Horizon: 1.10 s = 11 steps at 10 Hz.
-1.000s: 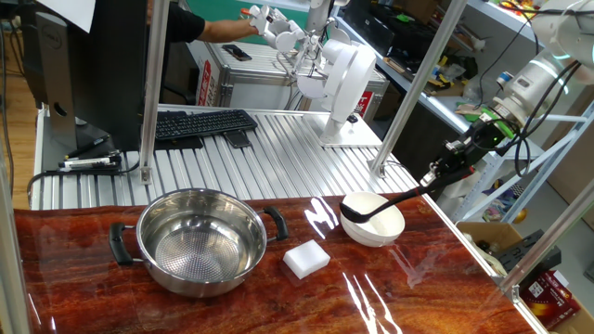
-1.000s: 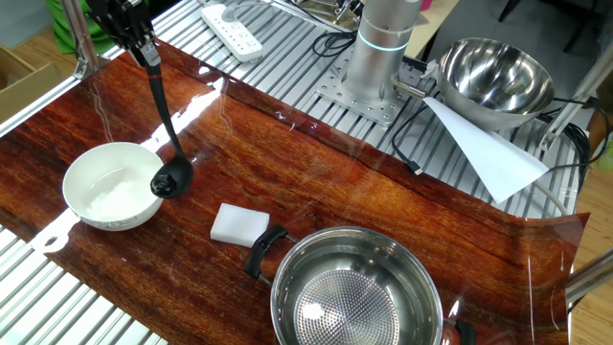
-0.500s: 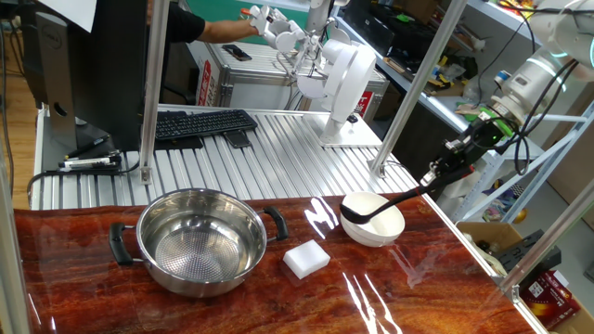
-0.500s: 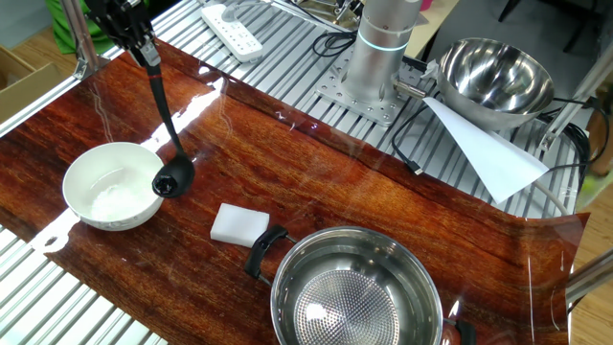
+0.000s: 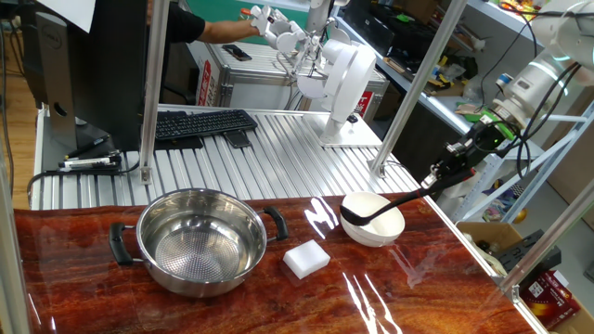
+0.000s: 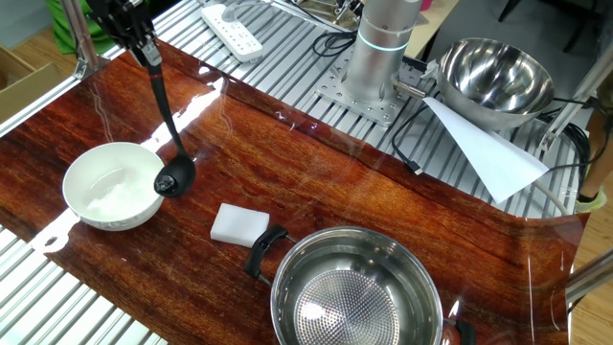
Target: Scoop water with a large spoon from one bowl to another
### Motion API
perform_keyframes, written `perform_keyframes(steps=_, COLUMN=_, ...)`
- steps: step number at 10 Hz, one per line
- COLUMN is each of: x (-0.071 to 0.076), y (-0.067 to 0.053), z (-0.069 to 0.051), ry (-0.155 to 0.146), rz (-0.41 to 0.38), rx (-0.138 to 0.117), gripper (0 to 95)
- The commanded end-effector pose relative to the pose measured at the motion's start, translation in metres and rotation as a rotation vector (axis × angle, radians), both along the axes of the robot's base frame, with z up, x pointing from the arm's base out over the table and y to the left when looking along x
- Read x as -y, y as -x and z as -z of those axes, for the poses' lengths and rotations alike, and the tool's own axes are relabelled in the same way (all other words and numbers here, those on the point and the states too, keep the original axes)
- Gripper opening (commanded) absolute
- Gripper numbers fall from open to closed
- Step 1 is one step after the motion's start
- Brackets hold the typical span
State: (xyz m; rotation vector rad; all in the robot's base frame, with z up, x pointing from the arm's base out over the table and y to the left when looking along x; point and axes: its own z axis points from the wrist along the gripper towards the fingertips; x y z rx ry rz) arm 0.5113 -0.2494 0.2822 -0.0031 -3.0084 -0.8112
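Note:
The black ladle (image 5: 390, 201) (image 6: 170, 178) hangs tilted with its cup at the edge of the white bowl (image 5: 376, 224) (image 6: 107, 186), just above or at its rim. My gripper (image 5: 436, 177) (image 6: 144, 47) is shut on the top end of the ladle's long handle, up and to the side of the bowl. The wide steel pot with two black handles (image 5: 201, 239) (image 6: 356, 287) stands apart on the wooden table, with a perforated-looking bottom showing.
A white rectangular block (image 5: 306, 259) (image 6: 239, 224) lies between the pot and the bowl. A second steel bowl (image 6: 494, 78) and a white paper sheet (image 6: 488, 153) sit beside the arm's base (image 6: 378, 57). Metal frame posts (image 5: 413, 83) stand behind the table.
The ladle's cup has shifted very slightly away from the bowl's middle toward its rim; otherwise nothing has visibly moved.

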Motion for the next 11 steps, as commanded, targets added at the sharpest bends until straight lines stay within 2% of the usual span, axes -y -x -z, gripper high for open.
perform_keyframes(steps=1, x=0.0009, y=0.0009, z=0.0006, ry=0.003, rz=-0.001, rx=0.003, gripper=0.0)
perform_keyframes(steps=11, x=0.0099, y=0.0067, z=0.0045, ry=-0.025, rz=-0.004, rx=0.003, gripper=0.0)
